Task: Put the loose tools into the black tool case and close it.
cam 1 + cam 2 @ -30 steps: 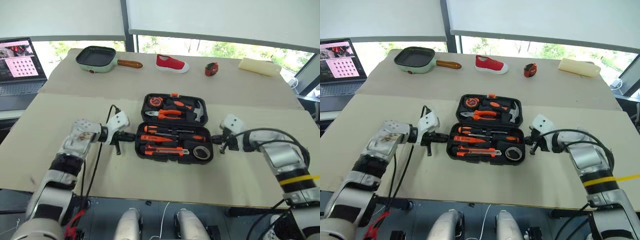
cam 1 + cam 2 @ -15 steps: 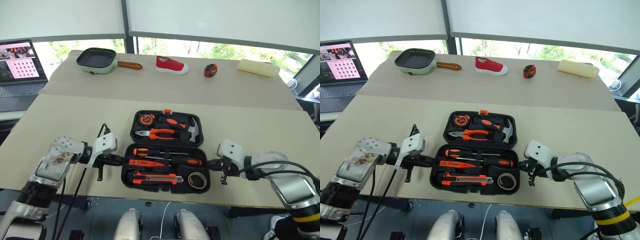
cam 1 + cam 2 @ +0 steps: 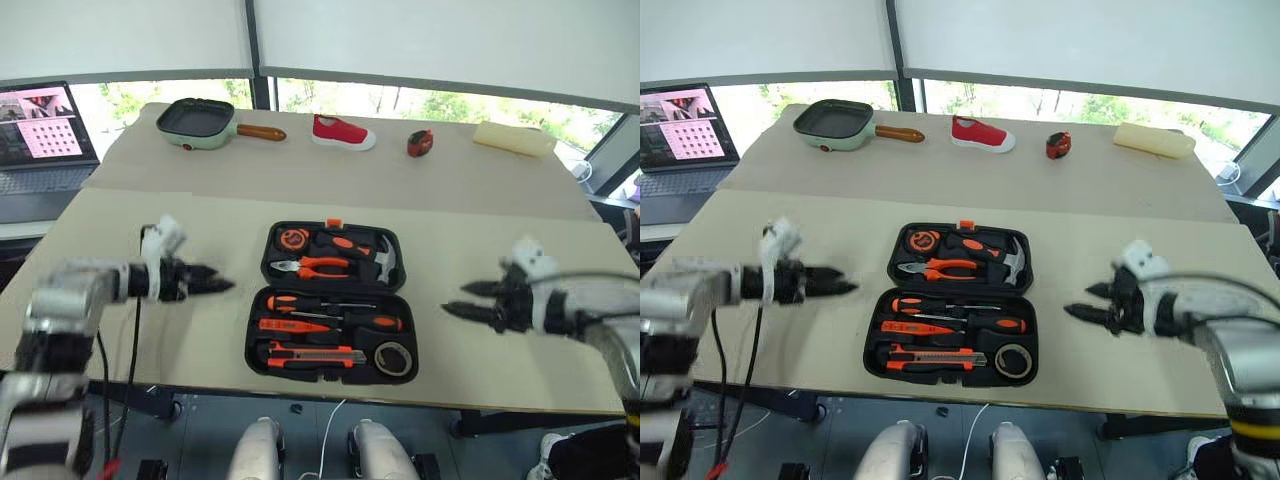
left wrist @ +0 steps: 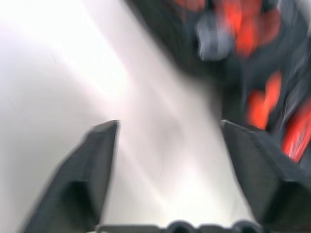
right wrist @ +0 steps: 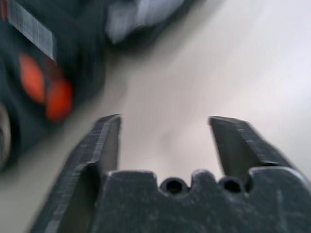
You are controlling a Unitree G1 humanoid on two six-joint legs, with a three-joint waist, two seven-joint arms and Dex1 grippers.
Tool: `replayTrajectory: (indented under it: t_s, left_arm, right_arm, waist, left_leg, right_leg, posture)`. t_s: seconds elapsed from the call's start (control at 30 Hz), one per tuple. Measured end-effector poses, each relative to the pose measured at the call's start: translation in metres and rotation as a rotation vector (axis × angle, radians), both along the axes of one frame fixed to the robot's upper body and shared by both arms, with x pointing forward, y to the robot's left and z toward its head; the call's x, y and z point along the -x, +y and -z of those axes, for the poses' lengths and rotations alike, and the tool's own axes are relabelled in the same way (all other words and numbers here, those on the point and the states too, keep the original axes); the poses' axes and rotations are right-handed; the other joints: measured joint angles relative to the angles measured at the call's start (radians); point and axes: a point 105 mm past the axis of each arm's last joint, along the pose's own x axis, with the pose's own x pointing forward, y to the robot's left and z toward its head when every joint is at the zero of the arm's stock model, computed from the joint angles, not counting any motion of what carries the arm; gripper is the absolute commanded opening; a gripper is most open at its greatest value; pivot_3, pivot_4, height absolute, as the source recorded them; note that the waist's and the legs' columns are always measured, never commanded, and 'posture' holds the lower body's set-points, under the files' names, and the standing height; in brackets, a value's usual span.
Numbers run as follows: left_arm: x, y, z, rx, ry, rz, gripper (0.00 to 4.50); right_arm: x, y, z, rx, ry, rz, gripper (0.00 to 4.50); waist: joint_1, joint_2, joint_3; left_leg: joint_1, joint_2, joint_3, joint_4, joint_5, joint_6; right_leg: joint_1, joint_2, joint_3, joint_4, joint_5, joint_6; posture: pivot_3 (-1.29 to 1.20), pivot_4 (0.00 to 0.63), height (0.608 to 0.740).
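Left gripper [image 3: 218, 285] and right gripper [image 3: 457, 300]: both spread wide, empty, flanking the open black tool case [image 3: 335, 300] without touching it.

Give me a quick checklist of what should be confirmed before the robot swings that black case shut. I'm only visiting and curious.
1. Tools seated in the black tool case: ok. Two screwdrivers, utility knife and tape roll lie in the lower half.
2. Slim tester screwdriver in its slot: ok.
3. Lid state: not ok, the case lies fully open and flat.
4. Left gripper empty: ok, jaws open, off the case's left side.
5. Right gripper empty: ok, jaws open, off the case's right side.
6. Nothing sticking up over the hinge line: cannot tell from above.
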Motion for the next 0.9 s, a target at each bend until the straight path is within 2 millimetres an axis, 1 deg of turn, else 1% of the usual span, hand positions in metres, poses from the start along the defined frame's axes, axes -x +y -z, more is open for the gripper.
replayTrajectory:
  t_s: [0.07, 0.1, 0.17, 0.2, 0.23, 0.27, 0.3, 0.33, 0.4, 0.43, 0.47, 0.5, 0.53, 0.57, 0.6, 0.63, 0.67, 0.7, 0.9]
  left_arm:
    - [-0.004, -0.011, -0.002, 0.036, 0.051, -0.02, 3.79]
    - [-0.005, -0.012, 0.003, 0.053, 0.1, -0.052, 3.79]
    - [-0.009, -0.022, 0.012, 0.069, 0.163, -0.076, 3.79]
    - [-0.01, -0.026, 0.016, 0.071, 0.184, -0.085, 3.79]
    - [-0.012, -0.035, 0.019, 0.075, 0.2, -0.077, 3.79]
    - [-0.013, -0.041, 0.02, 0.076, 0.201, -0.07, 3.79]
    - [-0.015, -0.045, 0.019, 0.076, 0.197, -0.069, 3.79]
    - [-0.016, -0.047, 0.018, 0.072, 0.192, -0.073, 3.53]
    - [-0.019, -0.044, 0.02, 0.064, 0.194, -0.102, 3.06]
    - [-0.02, -0.042, 0.021, 0.061, 0.199, -0.112, 2.59]
    - [-0.02, -0.042, 0.022, 0.059, 0.201, -0.118, 2.21]
    - [-0.021, -0.041, 0.023, 0.058, 0.2, -0.121, 1.78]
    - [-0.022, -0.042, 0.022, 0.059, 0.189, -0.123, 1.45]
    - [-0.023, -0.043, 0.022, 0.062, 0.184, -0.123, 0.99]
    - [-0.023, -0.044, 0.021, 0.069, 0.183, -0.121, 0.62]
    - [-0.023, -0.045, 0.021, 0.082, 0.181, -0.116, 0.32]
    - [-0.023, -0.045, 0.021, 0.084, 0.182, -0.118, 0.02]
    - [-0.023, -0.045, 0.021, 0.093, 0.182, -0.126, 0.0]
    - [-0.022, -0.046, 0.022, 0.116, 0.177, -0.136, 0.0]
  right_arm:
    - [-0.008, 0.005, -0.005, -0.046, 0.026, 0.029, 3.94]
    - [-0.013, 0.008, -0.004, -0.08, 0.055, 0.052, 3.94]
    - [-0.022, 0.014, -0.002, -0.128, 0.092, 0.085, 3.94]
    - [-0.029, 0.021, 0.0, -0.161, 0.116, 0.101, 3.94]
    - [-0.037, 0.029, 0.003, -0.187, 0.14, 0.116, 3.94]
    - [-0.041, 0.036, 0.006, -0.198, 0.159, 0.122, 3.94]
    - [-0.045, 0.041, 0.009, -0.203, 0.179, 0.134, 3.71]
    - [-0.048, 0.042, 0.012, -0.204, 0.193, 0.149, 3.43]
    - [-0.052, 0.039, 0.017, -0.197, 0.216, 0.186, 2.89]
    - [-0.054, 0.036, 0.018, -0.19, 0.223, 0.205, 2.49]
    - [-0.055, 0.036, 0.019, -0.188, 0.228, 0.21, 2.14]
    - [-0.056, 0.037, 0.021, -0.185, 0.235, 0.21, 1.78]
    - [-0.056, 0.038, 0.024, -0.178, 0.245, 0.209, 1.51]
    - [-0.056, 0.04, 0.026, -0.173, 0.25, 0.207, 1.12]
    - [-0.056, 0.041, 0.025, -0.173, 0.247, 0.205, 0.78]
    - [-0.057, 0.041, 0.025, -0.172, 0.245, 0.203, 0.53]
    - [-0.057, 0.041, 0.025, -0.173, 0.244, 0.203, 0.13]
    - [-0.057, 0.042, 0.024, -0.173, 0.243, 0.202, 0.03]
    - [-0.057, 0.042, 0.023, -0.169, 0.234, 0.203, 0.03]
  waist:
    - [0.001, 0.0, 0.0]
    - [0.001, 0.0, 0.0]
    - [0.001, 0.0, 0.0]
    - [-0.002, 0.0, 0.0]
    - [-0.004, 0.0, 0.0]
    - [-0.004, 0.0, 0.0]
    - [-0.003, 0.0, 0.0]
    - [-0.002, 0.0, 0.0]
    - [-0.002, 0.0, 0.0]
    - [-0.001, 0.0, 0.0]
    - [0.0, 0.0, 0.0]
    - [0.0, 0.0, 0.0]
    - [0.0, 0.0, 0.0]
    - [0.0, 0.0, 0.0]
    - [-0.001, 0.0, 0.0]
    - [-0.001, 0.0, 0.0]
    - [-0.002, 0.0, 0.0]
    - [-0.002, 0.0, 0.0]
    - [-0.002, 0.0, 0.0]
  left_leg:
    - [-0.001, -0.001, 0.0, -0.001, 0.0, 0.0]
    - [-0.001, -0.001, 0.0, -0.002, -0.001, 0.0]
    - [-0.006, -0.001, 0.0, -0.002, -0.001, 0.0]
    - [-0.006, -0.001, 0.0, -0.002, -0.001, 0.0]
    - [-0.006, -0.001, 0.0, -0.002, -0.001, 0.0]
    - [-0.006, -0.001, 0.0, -0.002, -0.001, 0.0]
    - [-0.006, -0.001, 0.0, -0.002, -0.001, 0.0]
    - [-0.006, -0.001, 0.0, -0.003, -0.001, 0.0]
    - [-0.006, -0.002, 0.0, -0.003, -0.001, 0.0]
    - [-0.006, -0.002, 0.0, -0.003, -0.001, 0.0]
    - [-0.006, -0.002, 0.0, -0.003, -0.001, 0.0]
    - [-0.006, -0.002, 0.0, -0.003, -0.001, 0.0]
    - [-0.006, -0.002, 0.0, -0.003, -0.001, 0.0]
    - [-0.006, -0.002, 0.0, -0.003, -0.001, 0.0]
    - [-0.006, -0.002, 0.0, -0.003, -0.001, 0.0]
    - [-0.006, -0.002, 0.0, -0.003, -0.001, 0.0]
    - [-0.006, -0.002, 0.0, -0.003, -0.001, 0.0]
    - [-0.005, -0.002, 0.0, -0.003, -0.001, 0.0]
    - [-0.005, -0.003, 0.0, -0.003, 0.0, -0.001]
  right_leg:
    - [0.0, -0.001, 0.0, 0.0, 0.0, -0.001]
    - [-0.001, -0.001, 0.0, 0.0, 0.001, -0.001]
    - [-0.005, -0.001, 0.0, 0.0, 0.001, -0.001]
    - [-0.006, -0.001, 0.0, 0.0, 0.001, -0.001]
    - [-0.006, -0.001, 0.0, 0.0, 0.001, -0.002]
    - [-0.006, -0.001, 0.0, 0.0, 0.001, -0.002]
    - [-0.006, -0.001, 0.0, 0.0, 0.001, -0.002]
    - [-0.006, -0.002, 0.0, 0.0, 0.001, -0.002]
    - [-0.006, -0.003, 0.0, 0.0, 0.001, -0.001]
    - [-0.006, -0.003, 0.0, 0.0, 0.001, -0.001]
    - [-0.006, -0.003, 0.0, 0.0, 0.001, -0.001]
    - [-0.006, -0.003, 0.0, 0.0, 0.001, -0.001]
    - [-0.006, -0.003, 0.0, 0.0, 0.001, -0.001]
    - [-0.006, -0.003, 0.0, 0.0, 0.001, -0.001]
    - [-0.006, -0.003, 0.0, 0.0, 0.001, -0.001]
    - [-0.005, -0.003, 0.0, 0.0, 0.001, -0.001]
    - [-0.005, -0.003, 0.0, 0.0, 0.001, -0.001]
    - [-0.005, -0.003, 0.0, 0.0, 0.001, -0.001]
    - [-0.004, -0.003, 0.0, 0.0, 0.002, -0.001]
  posture:
    - [0.0, 0.15, 0.74]
    - [0.0, 0.15, 0.74]
    - [0.0, 0.15, 0.74]
    - [0.0, 0.15, 0.74]
    - [0.0, 0.15, 0.74]
    - [0.0, 0.15, 0.74]
    - [0.0, 0.15, 0.74]
    - [0.0, 0.15, 0.74]
    - [0.0, 0.15, 0.74]
    - [0.0, 0.15, 0.74]
    - [0.0, 0.15, 0.74]
    - [0.0, 0.15, 0.74]
    - [0.0, 0.15, 0.74]
    - [0.0, 0.15, 0.74]
    - [0.0, 0.15, 0.74]
    - [0.0, 0.15, 0.74]
    - [0.0, 0.15, 0.74]
    - [0.0, 0.15, 0.74]
    - [0.0, 0.15, 0.74]
